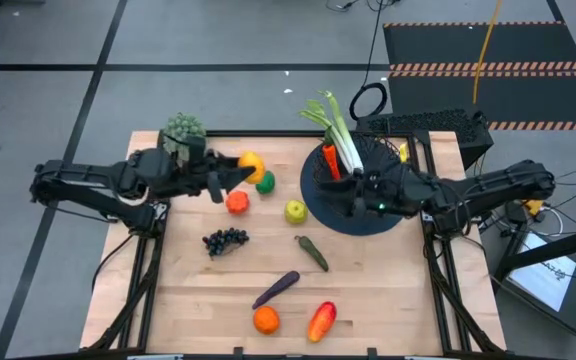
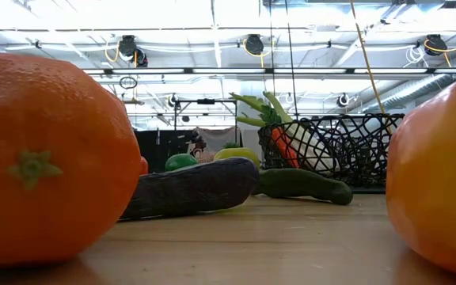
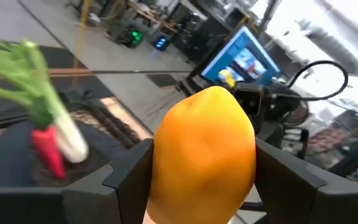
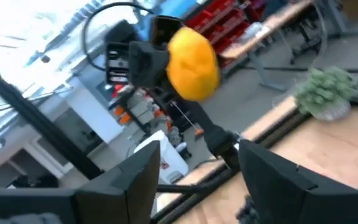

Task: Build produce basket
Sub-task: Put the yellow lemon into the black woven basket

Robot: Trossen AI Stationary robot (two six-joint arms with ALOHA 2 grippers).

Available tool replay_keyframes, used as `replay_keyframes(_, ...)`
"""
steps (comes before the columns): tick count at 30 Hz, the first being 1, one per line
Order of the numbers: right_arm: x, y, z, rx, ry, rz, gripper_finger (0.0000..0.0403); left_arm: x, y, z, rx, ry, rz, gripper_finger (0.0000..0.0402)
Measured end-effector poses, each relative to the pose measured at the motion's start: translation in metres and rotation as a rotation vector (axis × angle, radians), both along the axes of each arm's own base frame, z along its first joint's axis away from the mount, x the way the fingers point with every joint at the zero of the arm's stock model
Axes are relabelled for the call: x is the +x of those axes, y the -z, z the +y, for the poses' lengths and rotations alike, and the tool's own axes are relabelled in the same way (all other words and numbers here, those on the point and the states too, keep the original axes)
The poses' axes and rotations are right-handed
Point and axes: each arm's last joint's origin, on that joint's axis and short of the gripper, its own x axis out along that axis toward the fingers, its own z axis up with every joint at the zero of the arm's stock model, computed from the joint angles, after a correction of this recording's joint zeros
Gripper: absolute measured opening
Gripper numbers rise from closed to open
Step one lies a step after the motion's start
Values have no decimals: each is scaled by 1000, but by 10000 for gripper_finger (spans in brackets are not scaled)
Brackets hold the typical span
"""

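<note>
Two items sit in the basket (image 1: 320, 205); we note left end effector (image 1: 240, 170) clamped on the lemon (image 1: 251, 162), basket off to its right, nearer the empty, open right end effector (image 1: 353, 186).

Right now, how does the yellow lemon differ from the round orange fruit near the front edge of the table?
The yellow lemon is held off the table between the left gripper's jaws; the round orange fruit lies free on the wooden table. The lemon is oval and yellow, the orange round. Both remain outside the black wire basket.
</note>
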Motion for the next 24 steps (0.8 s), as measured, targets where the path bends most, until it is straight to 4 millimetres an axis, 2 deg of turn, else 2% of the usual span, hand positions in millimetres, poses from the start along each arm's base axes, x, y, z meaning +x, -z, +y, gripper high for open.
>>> replay_keyframes(11,34,18,15,-73,-14,-54,303,46,9,-7,-17,61,-129,244)
replay_keyframes(18,43,24,15,-108,43,-56,315,64,17,-11,37,136,-144,244)
replay_keyframes(24,44,24,12,-126,54,-60,314,70,23,-12,71,152,-111,244)
